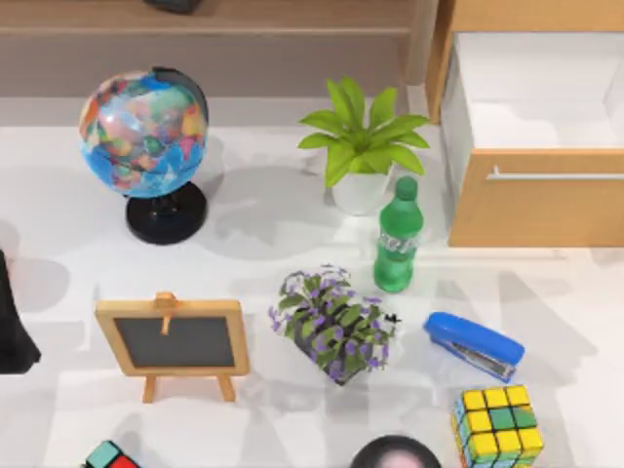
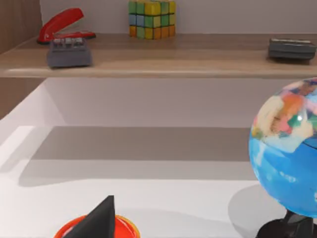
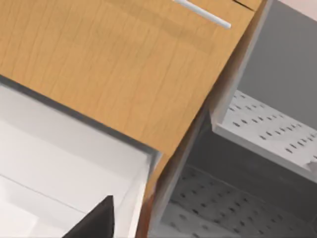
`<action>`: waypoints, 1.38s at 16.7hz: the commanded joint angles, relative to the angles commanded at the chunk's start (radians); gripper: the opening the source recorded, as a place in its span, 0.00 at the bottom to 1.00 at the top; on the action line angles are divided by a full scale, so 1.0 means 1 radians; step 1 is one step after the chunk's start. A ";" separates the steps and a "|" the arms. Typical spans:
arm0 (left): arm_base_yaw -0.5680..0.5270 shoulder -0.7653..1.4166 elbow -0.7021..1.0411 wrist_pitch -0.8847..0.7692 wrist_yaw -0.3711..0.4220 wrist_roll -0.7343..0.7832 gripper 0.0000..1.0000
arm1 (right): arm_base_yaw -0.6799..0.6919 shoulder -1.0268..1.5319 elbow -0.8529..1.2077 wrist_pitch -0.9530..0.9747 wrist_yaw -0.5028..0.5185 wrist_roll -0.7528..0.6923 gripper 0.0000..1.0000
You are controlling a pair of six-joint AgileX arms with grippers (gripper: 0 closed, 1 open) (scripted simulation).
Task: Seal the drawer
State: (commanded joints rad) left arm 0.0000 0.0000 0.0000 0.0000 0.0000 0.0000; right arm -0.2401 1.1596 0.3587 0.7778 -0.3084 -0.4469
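**Drawer open, front awaiting push**

From the near table edge outward: cube (image 1: 497, 422), stapler (image 1: 475, 345), bottle (image 1: 398, 236), then the drawer (image 1: 538, 195) at two o'clock, pulled out with white interior exposed. Its handle (image 1: 556, 175) runs nine-to-three; closing likely requires a push toward twelve.

The right wrist view shows the drawer interior close ahead, so the right arm is judged nearer. The left wrist view faces the globe (image 2: 290, 148) and shelf (image 2: 148, 59).

Finger spacing on either gripper: cannot tell.
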 joint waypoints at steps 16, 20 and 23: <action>0.000 0.000 0.000 0.000 0.000 0.000 1.00 | 0.575 0.796 -0.146 0.952 0.668 -1.078 1.00; 0.000 0.000 0.000 0.000 0.000 0.000 1.00 | 0.587 0.818 -0.144 0.979 0.687 -1.108 1.00; 0.000 0.000 0.000 0.000 0.000 0.000 1.00 | 0.582 0.820 -0.143 0.975 0.684 -1.107 1.00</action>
State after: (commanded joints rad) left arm 0.0000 0.0000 0.0000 0.0000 0.0000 0.0000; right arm 0.3418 1.9793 0.2158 1.7529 0.3755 -1.5538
